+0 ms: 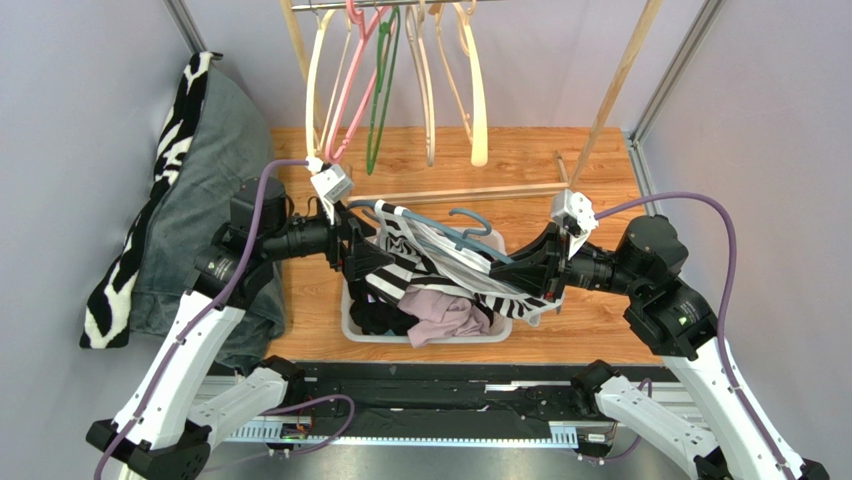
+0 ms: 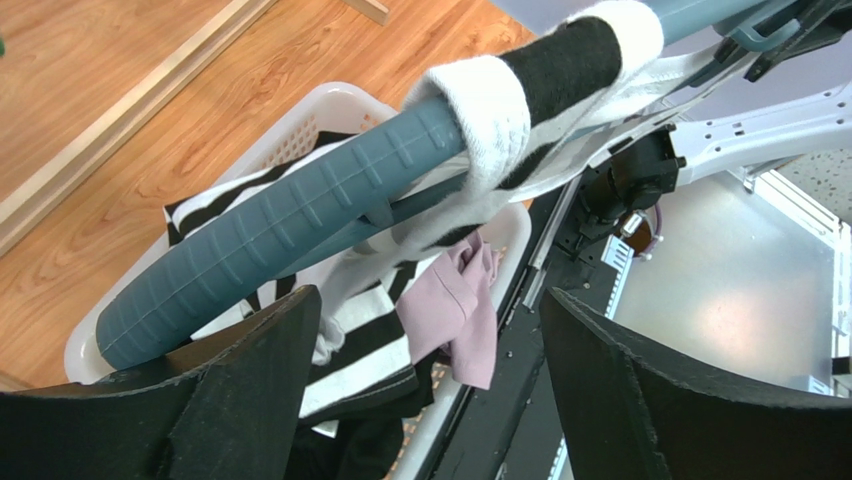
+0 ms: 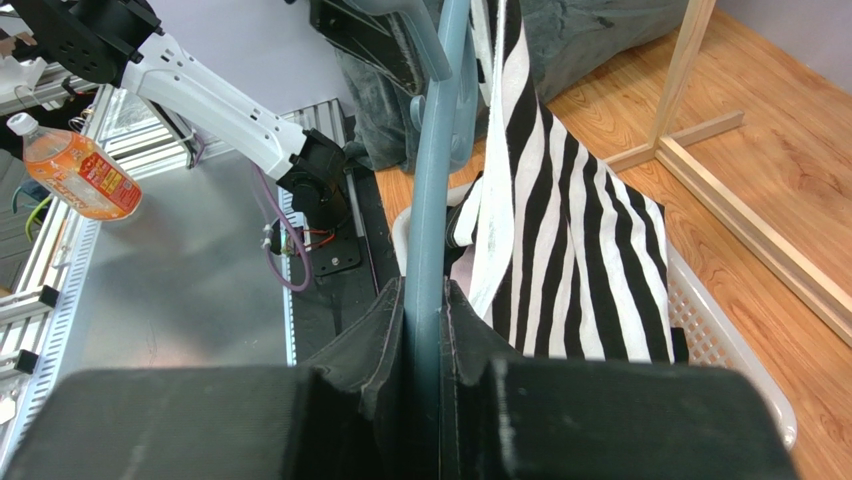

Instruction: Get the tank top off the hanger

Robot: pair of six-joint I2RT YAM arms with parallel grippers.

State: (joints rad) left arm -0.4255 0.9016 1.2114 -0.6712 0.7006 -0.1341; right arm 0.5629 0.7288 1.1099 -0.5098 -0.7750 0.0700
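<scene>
A black-and-white striped tank top hangs on a grey-blue plastic hanger above a white laundry basket. My right gripper is shut on one arm of the hanger, with the striped fabric hanging beside it. My left gripper is open at the hanger's other end. In the left wrist view the ribbed hanger arm and the top's strap lie just above my open fingers.
The basket holds pink cloth and dark clothes. A wooden rack with several empty hangers stands behind. A grey and zebra-print pile lies at the left. A bottle stands on the metal bench.
</scene>
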